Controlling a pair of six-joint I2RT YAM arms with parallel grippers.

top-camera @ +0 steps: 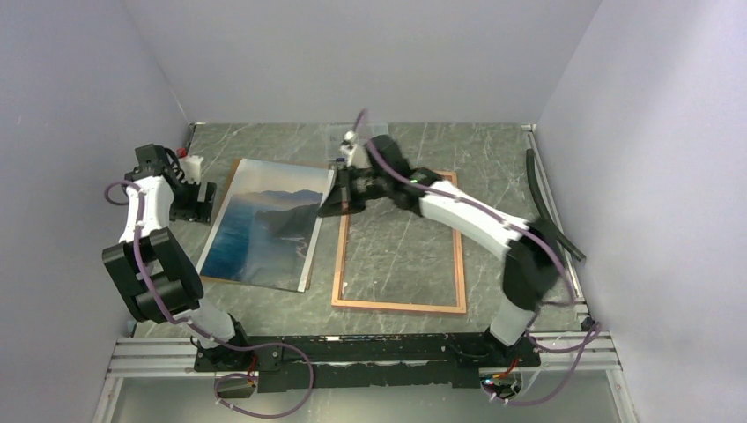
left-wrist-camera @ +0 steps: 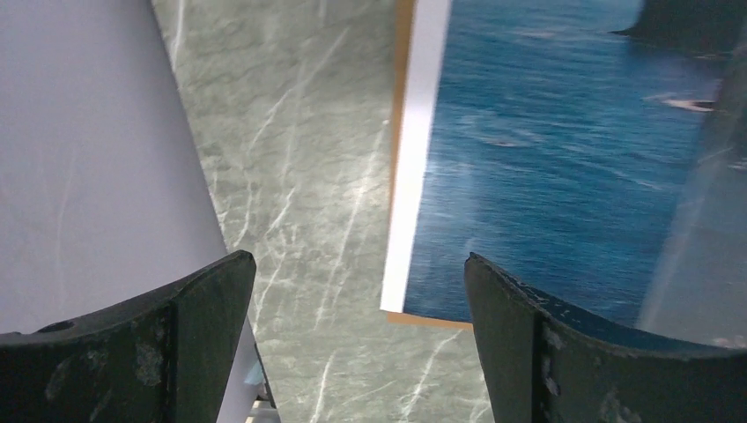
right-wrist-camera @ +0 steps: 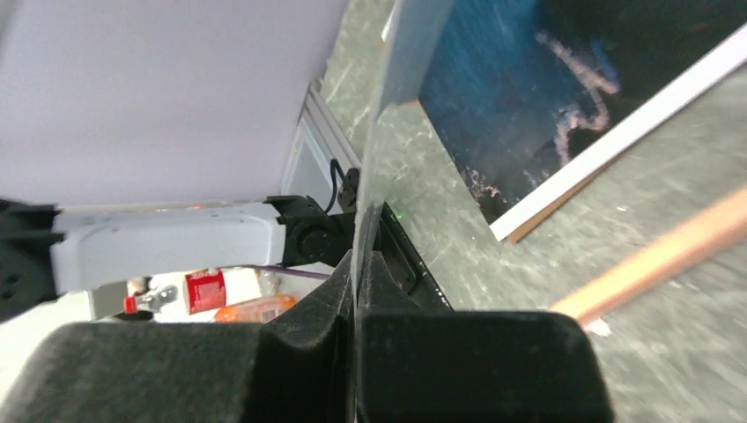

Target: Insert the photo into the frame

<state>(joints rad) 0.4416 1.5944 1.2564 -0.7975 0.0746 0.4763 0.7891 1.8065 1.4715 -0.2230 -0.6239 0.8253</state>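
My right gripper [right-wrist-camera: 357, 264] is clenched on a thin clear sheet [right-wrist-camera: 388, 88] above the photo [top-camera: 264, 233], which lies just left of the frame [top-camera: 398, 306], left gripper [left-wrist-camera: 361, 273] released, and I fear a tug drags the photo askew

A robotics lab cell: plain lilac walls [top-camera: 352, 53] enclose a marble-patterned table [top-camera: 493, 150] with rail-mounted arms [top-camera: 467, 216].

photo [top-camera: 264, 231] left of frame [top-camera: 398, 302], both on table [top-camera: 493, 150]
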